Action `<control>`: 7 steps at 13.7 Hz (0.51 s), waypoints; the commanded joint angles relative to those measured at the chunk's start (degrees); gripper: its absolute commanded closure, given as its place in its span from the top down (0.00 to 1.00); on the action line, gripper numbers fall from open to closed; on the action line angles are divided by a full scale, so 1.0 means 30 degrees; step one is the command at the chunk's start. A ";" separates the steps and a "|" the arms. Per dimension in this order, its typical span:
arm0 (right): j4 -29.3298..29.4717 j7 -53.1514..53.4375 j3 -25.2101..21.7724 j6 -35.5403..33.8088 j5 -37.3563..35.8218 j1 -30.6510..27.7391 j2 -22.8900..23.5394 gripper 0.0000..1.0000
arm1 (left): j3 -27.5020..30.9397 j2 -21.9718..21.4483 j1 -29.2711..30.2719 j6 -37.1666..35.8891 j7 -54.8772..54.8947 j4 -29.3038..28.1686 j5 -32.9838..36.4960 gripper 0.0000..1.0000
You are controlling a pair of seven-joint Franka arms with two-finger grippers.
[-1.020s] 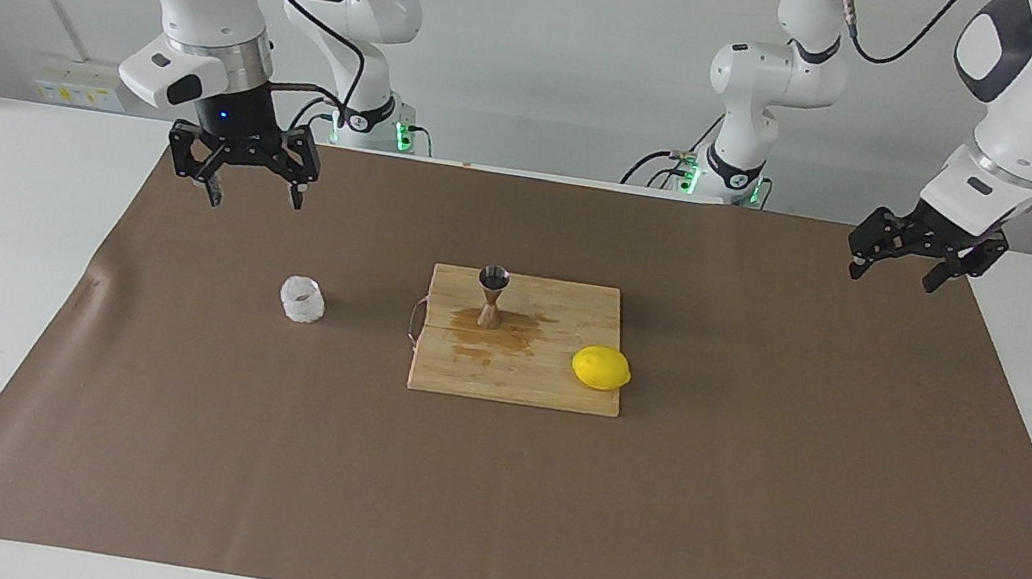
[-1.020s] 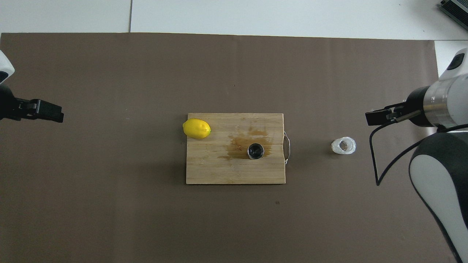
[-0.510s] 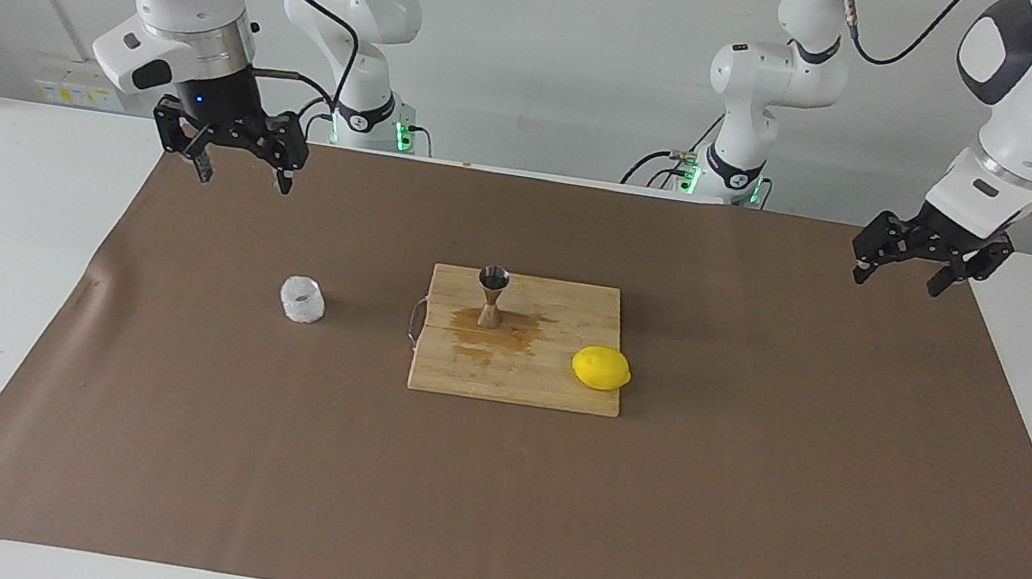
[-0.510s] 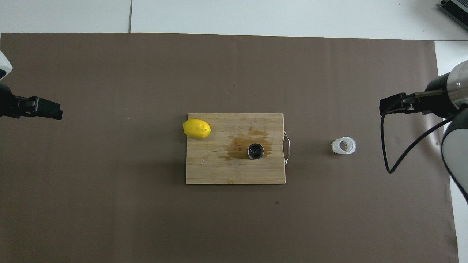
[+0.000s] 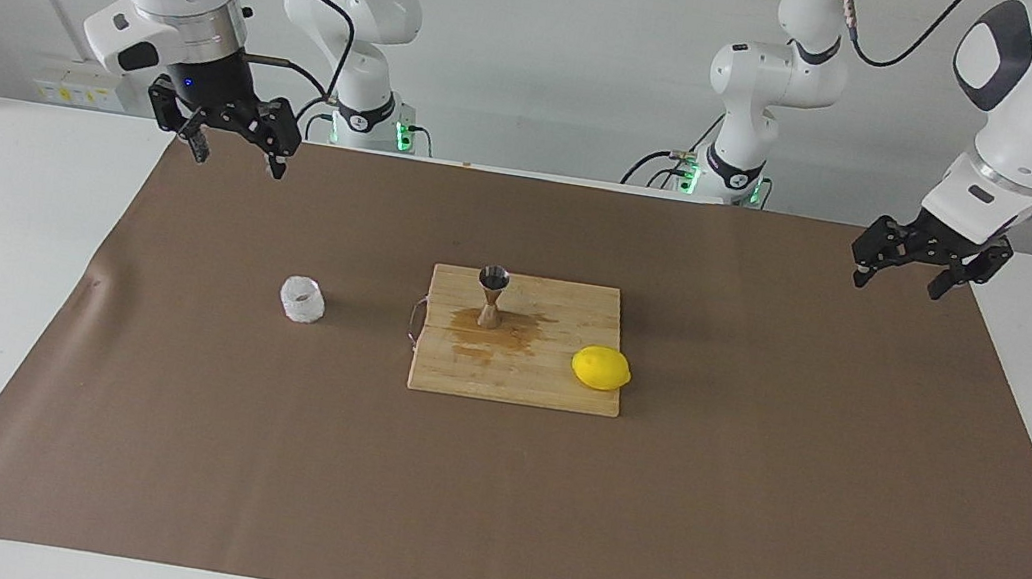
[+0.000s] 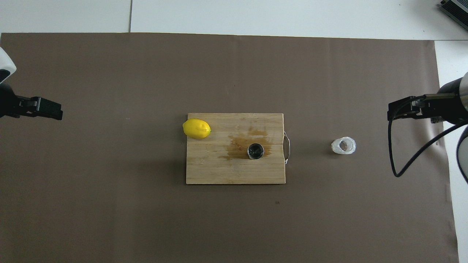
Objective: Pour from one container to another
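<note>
A small translucent crinkled cup (image 5: pixel 302 300) (image 6: pixel 343 145) stands upright on the brown mat, toward the right arm's end of the table. The steel hourglass jigger (image 5: pixel 491 296) (image 6: pixel 255 151) stands upright on a wooden cutting board (image 5: pixel 553 386) (image 6: pixel 215 171), in a brown wet stain. My right gripper (image 5: pixel 235 151) (image 6: pixel 396 109) hangs open and empty, high over the mat edge at the right arm's end, well clear of the cup. My left gripper (image 5: pixel 902 275) (image 6: pixel 53 110) waits open and empty over the mat at the left arm's end.
A yellow lemon (image 5: pixel 601 368) (image 6: pixel 196 128) lies on the board's corner toward the left arm's end. The board has a metal handle (image 5: pixel 415 318) (image 6: pixel 287 147) facing the cup. A black cable (image 6: pixel 393 153) loops down from the right arm.
My right gripper has risen and drawn back from near the cup toward its own end of the table. The left gripper has barely shifted. The cup, jigger and lemon have stayed put.
</note>
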 commanded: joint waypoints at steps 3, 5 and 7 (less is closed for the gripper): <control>-0.0622 0.0084 0.0045 -0.0483 -0.0002 -0.0049 -0.0472 1.00 | 0.0003 0.0029 0.0012 0.0239 0.0010 0.0076 0.0263 1.00; -0.1003 0.0113 0.0045 -0.0396 0.0028 -0.0049 -0.0676 1.00 | 0.0032 0.0029 0.0101 0.0152 0.0127 0.0251 -0.0088 1.00; -0.1005 0.0172 0.0045 -0.0308 0.0086 -0.0049 -0.0677 1.00 | 0.0032 0.0029 0.0072 0.0151 0.0040 0.0281 -0.0119 1.00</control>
